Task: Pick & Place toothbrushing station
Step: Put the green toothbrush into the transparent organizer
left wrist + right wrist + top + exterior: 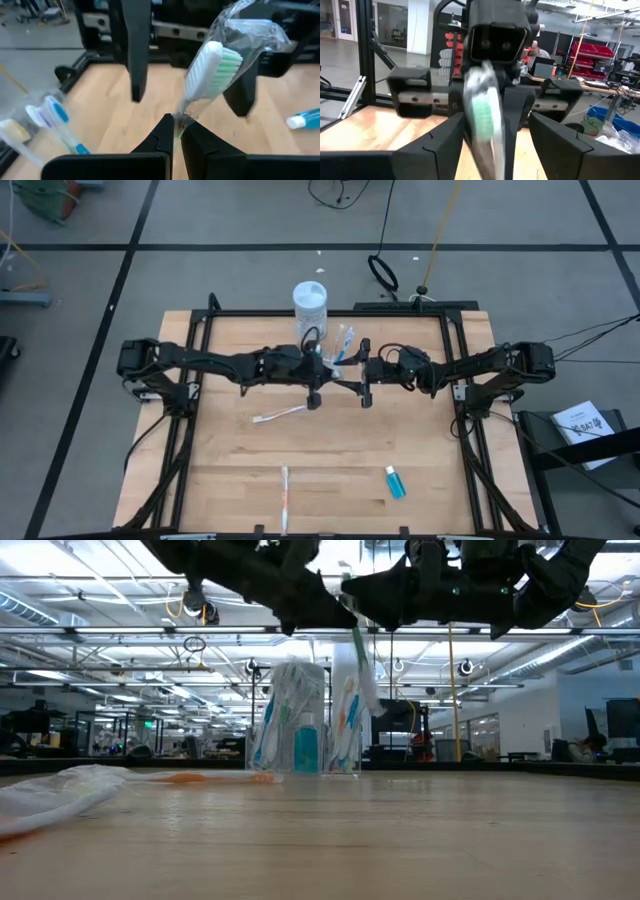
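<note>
The toothbrushing station (341,346), a clear plastic holder with several toothbrushes and a blue tube in it, stands on the table's far middle and shows in the low view (300,730). Both arms meet just in front of it, above the table. My left gripper (332,378) is shut on a plastic-wrapped white toothbrush with green bristles (212,67). My right gripper (495,150) is open and faces the left one. Its fingers (440,145) stand on either side of the brush's head (481,112); I cannot tell whether they touch it. My left gripper pinches the wrapped toothbrush between its two fingers on the thin stem just behind the head (179,119), wrapper included. The fingers come level from the table's left. The brush is lifted clear of the table, and its head sticks out toward the right gripper.
A white lidded jar (310,300) stands just behind the holder. A wrapped toothbrush (278,415) lies left of centre, another (284,498) near the front edge, and a small blue tube (395,482) at the front right. A black frame (200,340) borders the table.
</note>
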